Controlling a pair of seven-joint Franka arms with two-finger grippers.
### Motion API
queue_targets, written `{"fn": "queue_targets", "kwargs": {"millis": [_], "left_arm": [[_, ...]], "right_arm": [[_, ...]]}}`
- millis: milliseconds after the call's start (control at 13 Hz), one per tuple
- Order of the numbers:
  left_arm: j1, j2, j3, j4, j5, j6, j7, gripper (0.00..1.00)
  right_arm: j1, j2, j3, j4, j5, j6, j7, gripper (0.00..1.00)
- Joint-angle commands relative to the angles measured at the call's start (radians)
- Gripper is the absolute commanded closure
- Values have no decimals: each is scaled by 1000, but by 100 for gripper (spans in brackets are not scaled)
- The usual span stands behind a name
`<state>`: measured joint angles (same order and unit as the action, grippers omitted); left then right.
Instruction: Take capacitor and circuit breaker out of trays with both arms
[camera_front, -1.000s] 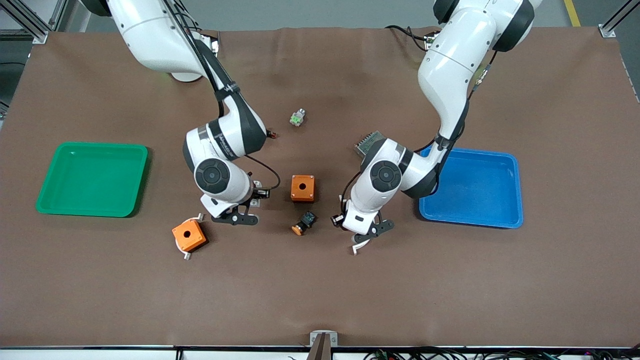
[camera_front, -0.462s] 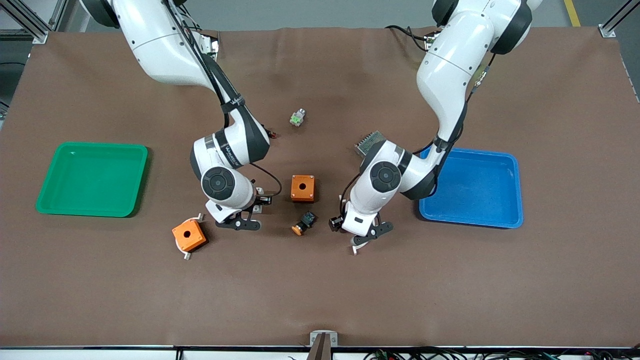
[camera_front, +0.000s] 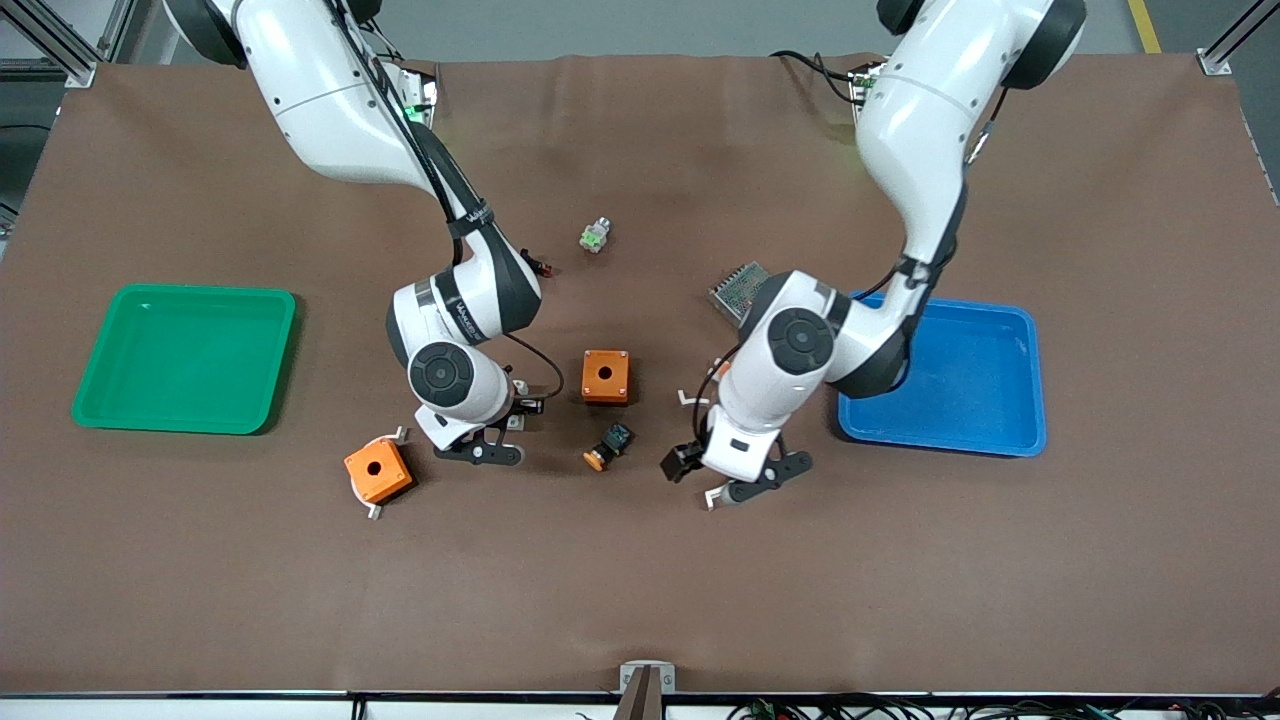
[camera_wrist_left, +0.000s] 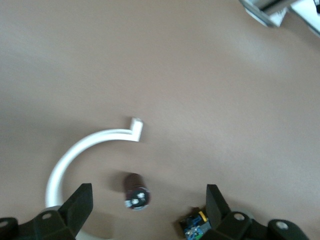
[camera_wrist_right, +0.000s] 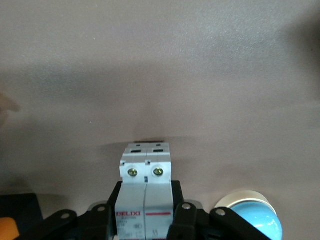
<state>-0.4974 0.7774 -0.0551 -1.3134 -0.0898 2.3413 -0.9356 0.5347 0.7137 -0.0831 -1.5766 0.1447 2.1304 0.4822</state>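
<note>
The capacitor, a tiny black stubby cylinder with pale marks on its end, lies on the brown mat beneath the spread fingers of my left gripper, which is open. In the front view my left gripper is raised over the mat beside the blue tray, and the capacitor is hidden under it. My right gripper is shut on the breaker, a white-grey block. In the front view my right gripper is over the mat near the orange box with white tabs, and the breaker is hidden under the hand.
A green tray lies at the right arm's end and a blue tray at the left arm's end. Between the grippers are an orange box and a black-blue switch. An orange box with white tabs and a white curved piece lie close by.
My left arm's hand has swung a little toward the blue tray and risen higher over the mat. My right gripper has shifted slightly toward the switch with the breaker.
</note>
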Motion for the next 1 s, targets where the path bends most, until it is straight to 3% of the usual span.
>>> {"fn": "queue_targets", "kwargs": {"millis": [0, 385, 615, 923], "left_arm": [[62, -130, 0, -40, 24, -185, 67, 0], [201, -303, 0, -56, 68, -485, 348, 0], [298, -427, -2, -151, 87, -504, 527, 0], [390, -572, -2, -269, 93, -499, 699, 0]], "right_arm": [[7, -13, -10, 27, 24, -24, 3, 0], [-105, -236, -21, 122, 1, -365, -40, 0], [-235, -373, -30, 152, -34, -535, -279, 0], [-418, -471, -32, 149, -76, -573, -529, 0]]}}
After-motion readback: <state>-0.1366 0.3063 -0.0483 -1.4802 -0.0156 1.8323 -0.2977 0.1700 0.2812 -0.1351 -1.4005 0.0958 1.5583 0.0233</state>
